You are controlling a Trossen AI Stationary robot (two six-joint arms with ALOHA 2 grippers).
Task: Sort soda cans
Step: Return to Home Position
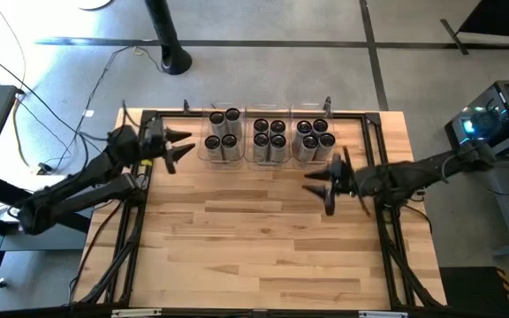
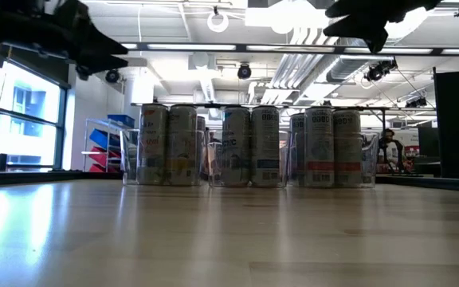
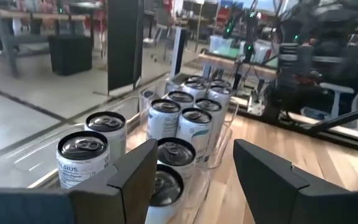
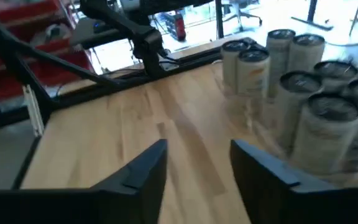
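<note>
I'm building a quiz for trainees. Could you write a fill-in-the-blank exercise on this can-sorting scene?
1. The cans stand in ___ clear bins.
2. Every can is ___; none lies on its side.
3. The left gripper and right gripper are both ___, holding nothing.

Missing words: three; upright; open.

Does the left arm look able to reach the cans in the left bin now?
Probably yes. The left gripper hangs open right beside the left bin, higher than its four cans, with nothing between them. The can tops are uncovered.
</note>
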